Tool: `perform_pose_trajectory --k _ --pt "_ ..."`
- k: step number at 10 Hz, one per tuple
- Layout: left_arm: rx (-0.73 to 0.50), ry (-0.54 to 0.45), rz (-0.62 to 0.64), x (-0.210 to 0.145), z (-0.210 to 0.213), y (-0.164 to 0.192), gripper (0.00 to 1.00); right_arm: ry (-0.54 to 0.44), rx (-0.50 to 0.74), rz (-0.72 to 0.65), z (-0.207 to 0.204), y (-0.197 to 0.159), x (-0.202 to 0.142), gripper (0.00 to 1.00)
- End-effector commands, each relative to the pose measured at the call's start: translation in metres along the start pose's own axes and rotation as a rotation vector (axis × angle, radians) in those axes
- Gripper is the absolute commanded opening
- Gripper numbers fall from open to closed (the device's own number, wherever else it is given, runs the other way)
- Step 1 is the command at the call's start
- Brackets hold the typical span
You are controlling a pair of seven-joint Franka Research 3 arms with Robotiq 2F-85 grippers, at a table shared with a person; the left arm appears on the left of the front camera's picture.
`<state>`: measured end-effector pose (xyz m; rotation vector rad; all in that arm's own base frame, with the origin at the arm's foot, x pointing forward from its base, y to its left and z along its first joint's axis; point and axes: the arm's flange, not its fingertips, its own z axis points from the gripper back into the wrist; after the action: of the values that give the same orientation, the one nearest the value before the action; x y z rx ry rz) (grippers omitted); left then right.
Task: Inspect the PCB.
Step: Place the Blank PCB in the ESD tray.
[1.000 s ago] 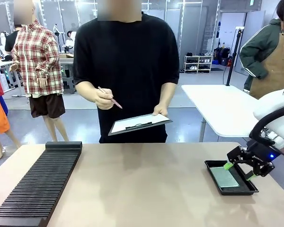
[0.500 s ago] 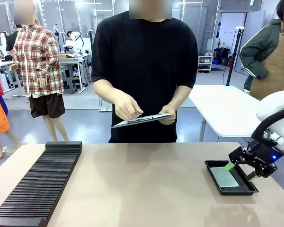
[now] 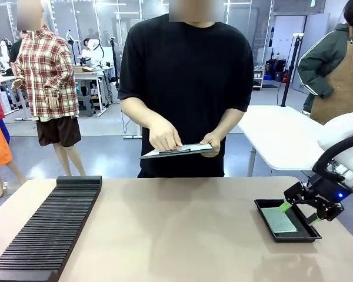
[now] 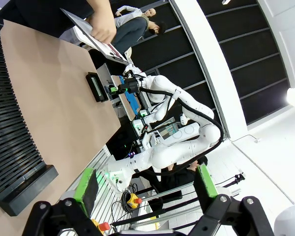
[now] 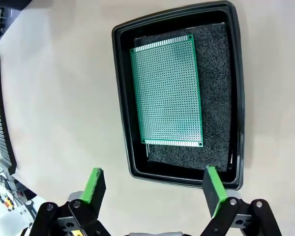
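The right gripper (image 5: 151,189) hangs open above the PCB (image 5: 167,92), which lies flat in the black tray (image 5: 238,98); the left gripper (image 4: 145,184) is open too.

The person (image 3: 185,88) now stands further right, pen hand (image 3: 165,138) down on the lowered clipboard (image 3: 177,151).

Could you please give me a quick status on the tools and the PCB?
Right tool open, hovering over the black tray. PCB flat on the tray's foam, untouched. Left tool open, empty. Nothing in the way.
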<state>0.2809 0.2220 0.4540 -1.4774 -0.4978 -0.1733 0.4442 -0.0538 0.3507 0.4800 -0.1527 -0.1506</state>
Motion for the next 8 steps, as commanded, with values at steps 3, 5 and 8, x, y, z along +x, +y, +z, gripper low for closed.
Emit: perform_pose_trajectory --k 3,5,8 --pt "0.016 0.005 -0.006 0.000 0.000 -0.002 1.00 0.003 -0.001 0.007 -0.001 0.000 0.005 1.00" --pt "0.016 0.005 -0.006 0.000 0.000 -0.002 1.00 0.000 0.000 0.000 0.000 0.000 0.000 1.00" --pt "0.016 0.005 -0.006 0.000 0.000 -0.002 1.00 0.027 0.222 -0.058 0.101 0.004 -0.026 1.00"
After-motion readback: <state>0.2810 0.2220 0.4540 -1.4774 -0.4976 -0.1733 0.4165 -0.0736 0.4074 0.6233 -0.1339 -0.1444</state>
